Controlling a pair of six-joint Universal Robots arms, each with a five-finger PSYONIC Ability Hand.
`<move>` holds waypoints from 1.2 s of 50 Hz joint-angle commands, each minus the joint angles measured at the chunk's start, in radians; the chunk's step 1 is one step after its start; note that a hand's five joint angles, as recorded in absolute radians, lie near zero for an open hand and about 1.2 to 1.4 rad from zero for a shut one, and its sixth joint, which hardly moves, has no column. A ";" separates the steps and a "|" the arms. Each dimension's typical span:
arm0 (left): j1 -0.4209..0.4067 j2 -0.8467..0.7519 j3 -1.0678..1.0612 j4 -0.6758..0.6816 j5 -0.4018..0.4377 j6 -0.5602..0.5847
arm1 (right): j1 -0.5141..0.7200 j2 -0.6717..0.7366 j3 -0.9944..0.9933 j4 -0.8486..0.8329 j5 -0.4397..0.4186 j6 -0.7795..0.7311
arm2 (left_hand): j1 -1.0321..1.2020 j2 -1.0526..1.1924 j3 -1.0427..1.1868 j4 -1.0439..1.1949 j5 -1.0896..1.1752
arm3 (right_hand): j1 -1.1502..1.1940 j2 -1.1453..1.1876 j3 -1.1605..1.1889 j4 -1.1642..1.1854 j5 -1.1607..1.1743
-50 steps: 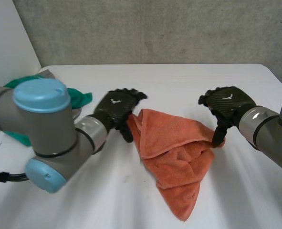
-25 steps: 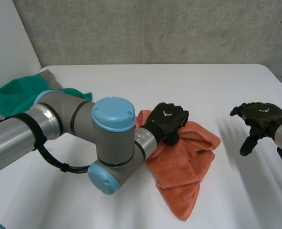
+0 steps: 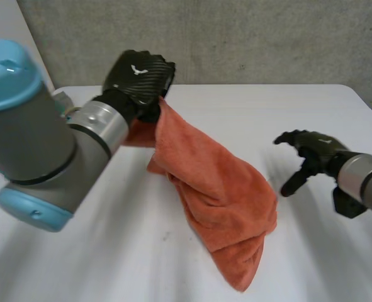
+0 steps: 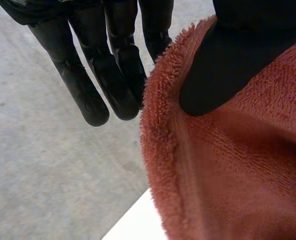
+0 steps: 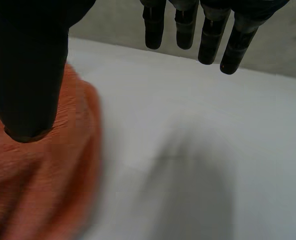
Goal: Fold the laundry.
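White table (image 3: 248, 107): left hand (image 3: 138, 75) pinches orange towel (image 3: 217, 182); right hand (image 3: 311, 148) apart.

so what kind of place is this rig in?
Probably a lab or test cell, not a home: a bare white table, a plain grey concrete-looking wall behind it, and the left hand holding up one orange towel.

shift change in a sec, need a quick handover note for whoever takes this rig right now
Hands: the left robot hand is shut on the orange towel, pinching its edge between thumb and fingers, raised above the table. The right robot hand is open and empty, over the table beside the towel, apart from it.
Towel: hangs crumpled from the left robot hand, lower end lying on the table.
Done: no neat fold visible.
Left: probably spread it flat, then fold.
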 commanded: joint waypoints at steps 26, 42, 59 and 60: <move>0.119 0.402 -0.127 0.007 0.000 -0.059 | 0.026 -0.163 -0.290 0.017 0.004 -0.208 | 0.251 0.203 0.209 0.199 0.256 | 1.200 1.172 1.185 1.165 1.159; 0.129 0.483 -0.227 0.009 0.005 -0.205 | 0.197 0.185 -0.868 0.080 0.025 -0.225 | 0.251 0.203 0.209 0.199 0.256 | 1.200 1.172 1.185 1.165 1.159; 0.147 0.468 -0.325 0.010 0.006 -0.205 | 0.353 0.641 -1.161 0.184 0.066 -0.293 | 0.251 0.203 0.209 0.199 0.256 | -0.022 -0.050 -0.037 -0.057 -0.062; 0.149 0.468 -0.323 0.012 0.006 -0.205 | 0.353 0.632 -1.161 0.187 0.085 -0.294 | 0.251 0.203 0.209 0.199 0.256 | -0.022 -0.050 -0.037 -0.057 -0.062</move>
